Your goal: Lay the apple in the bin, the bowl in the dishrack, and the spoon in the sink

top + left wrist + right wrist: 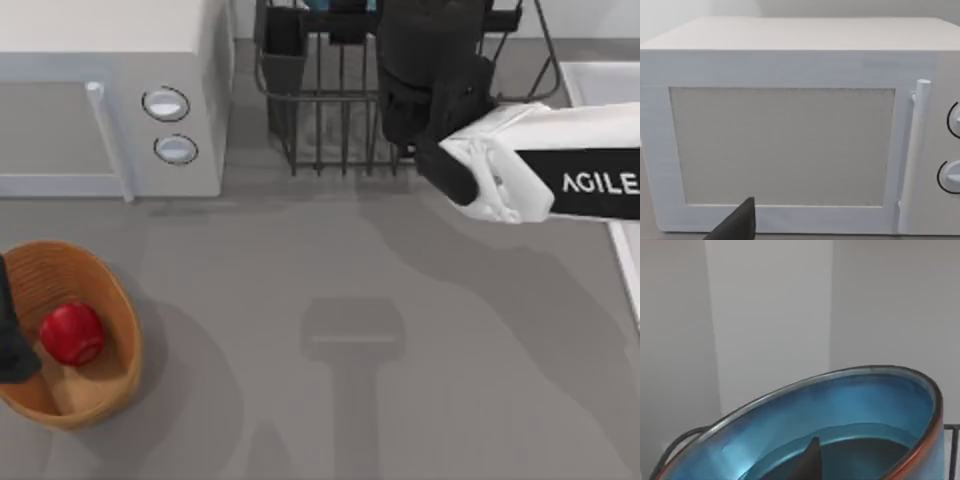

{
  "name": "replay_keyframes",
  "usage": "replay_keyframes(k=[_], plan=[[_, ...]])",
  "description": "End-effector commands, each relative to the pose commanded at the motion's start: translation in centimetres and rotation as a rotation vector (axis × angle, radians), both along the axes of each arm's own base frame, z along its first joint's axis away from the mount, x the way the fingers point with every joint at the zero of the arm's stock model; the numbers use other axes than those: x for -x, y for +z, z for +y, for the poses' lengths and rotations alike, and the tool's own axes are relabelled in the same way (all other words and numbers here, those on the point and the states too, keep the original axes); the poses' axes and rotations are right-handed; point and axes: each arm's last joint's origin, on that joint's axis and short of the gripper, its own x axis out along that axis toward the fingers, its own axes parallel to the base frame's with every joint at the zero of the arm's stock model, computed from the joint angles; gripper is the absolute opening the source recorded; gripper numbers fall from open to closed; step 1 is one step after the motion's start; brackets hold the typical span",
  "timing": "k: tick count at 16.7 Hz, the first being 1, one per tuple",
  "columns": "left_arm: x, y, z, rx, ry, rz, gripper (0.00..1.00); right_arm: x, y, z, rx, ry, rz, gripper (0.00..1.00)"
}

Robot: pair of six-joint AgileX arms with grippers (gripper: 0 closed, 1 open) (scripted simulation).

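Bowl [840, 425] sits in my right gripper [807, 462], one finger down inside it, so I read the jaws as clamped on its wall. From the top view that gripper [432, 95] hangs over the dishrack [320, 120], so the bowl lies directly above the bars; a downward move should place it. Apple [72, 333] already rests in the bin [110, 300], beside my parked left arm at the table's left edge. I can't tell its jaws' state.

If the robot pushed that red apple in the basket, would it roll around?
Probably a little. The apple looks round and glossy, so it likely rolls and may feel slippery. But it sits inside the bin, whose raised smooth walls would likely stop it. It seems firm rather than squashy.
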Motion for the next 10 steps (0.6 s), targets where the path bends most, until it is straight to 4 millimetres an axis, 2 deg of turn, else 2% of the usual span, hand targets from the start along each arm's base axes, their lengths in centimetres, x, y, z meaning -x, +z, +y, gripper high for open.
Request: replay_keyframes(k=[1, 2, 10], plan=[[0.0, 0.0, 0.0, 0.0, 0.0, 0.0, 1.0, 0.0, 0.0, 0.0, 0.0, 0.0, 0.0, 0.98], [0.0, 0.0, 0.0, 0.0, 0.0, 0.0, 1.0, 0.0, 0.0, 0.0, 0.0, 0.0, 0.0, 1.0], [0.0, 0.0, 0.0, 0.0, 0.0, 0.0, 1.0, 0.06, 0.02, 0.08, 0.0, 0.002, 0.0, 1.0]])
